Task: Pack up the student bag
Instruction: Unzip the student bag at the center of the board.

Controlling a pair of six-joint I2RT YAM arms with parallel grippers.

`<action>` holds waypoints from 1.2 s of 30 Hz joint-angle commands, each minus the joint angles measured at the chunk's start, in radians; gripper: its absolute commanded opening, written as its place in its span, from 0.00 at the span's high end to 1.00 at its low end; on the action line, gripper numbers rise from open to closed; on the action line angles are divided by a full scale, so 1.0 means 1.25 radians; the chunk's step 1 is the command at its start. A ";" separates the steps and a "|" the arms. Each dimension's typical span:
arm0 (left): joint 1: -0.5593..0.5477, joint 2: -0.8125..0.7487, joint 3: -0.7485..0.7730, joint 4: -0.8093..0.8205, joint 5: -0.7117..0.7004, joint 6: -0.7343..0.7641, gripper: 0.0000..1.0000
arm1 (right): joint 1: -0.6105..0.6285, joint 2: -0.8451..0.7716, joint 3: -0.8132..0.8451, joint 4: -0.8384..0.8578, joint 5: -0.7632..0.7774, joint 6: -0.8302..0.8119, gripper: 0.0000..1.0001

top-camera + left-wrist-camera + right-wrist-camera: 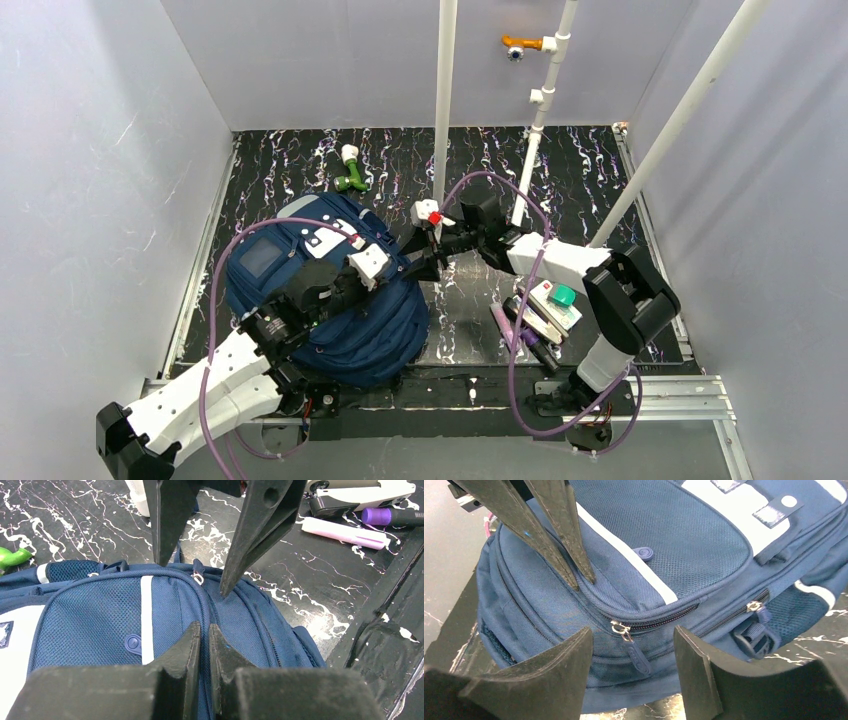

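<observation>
My left gripper (205, 630) is closed down to a sliver. Its tips press on the bag (350, 340) at the seam beside the front pocket. Whether a fold of cloth is caught between them I cannot tell.

The bag lies front up on the left half of the table (590, 170), just ahead of my left base, with its clear window facing the ceiling.

My right gripper (633, 632) reaches in from the right and stands wide open with nothing in it. One finger is on each side of the front pocket's zip pull (636, 656), which hangs between them. The stretch of that zip I can see is closed. A second zip (758, 611) further round the bag looks closed too. Nothing inside the bag shows.

Right of the bag and apart from it, by my right arm, several things lie together on the table, among them a pale purple pen (345, 532), a darker pen (390, 516) and a white box with a green cap (555, 300).

Beyond the bag, a green-and-white piece (350, 172) lies near the back wall.
</observation>
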 commanded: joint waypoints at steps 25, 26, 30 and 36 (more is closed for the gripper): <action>0.028 0.135 0.100 -0.068 -0.150 -0.373 1.00 | 0.217 -0.213 -0.113 0.004 0.457 0.208 0.99; 0.031 0.142 0.103 -0.069 -0.150 -0.390 1.00 | 0.234 -0.216 -0.124 0.022 0.471 0.215 0.99; 0.050 0.192 0.124 -0.063 -0.165 -0.440 1.00 | 0.266 -0.191 -0.119 0.045 0.510 0.215 0.99; 0.086 0.291 0.211 -0.064 -0.233 -0.516 1.00 | 0.223 -0.115 0.004 -0.054 0.552 0.096 0.99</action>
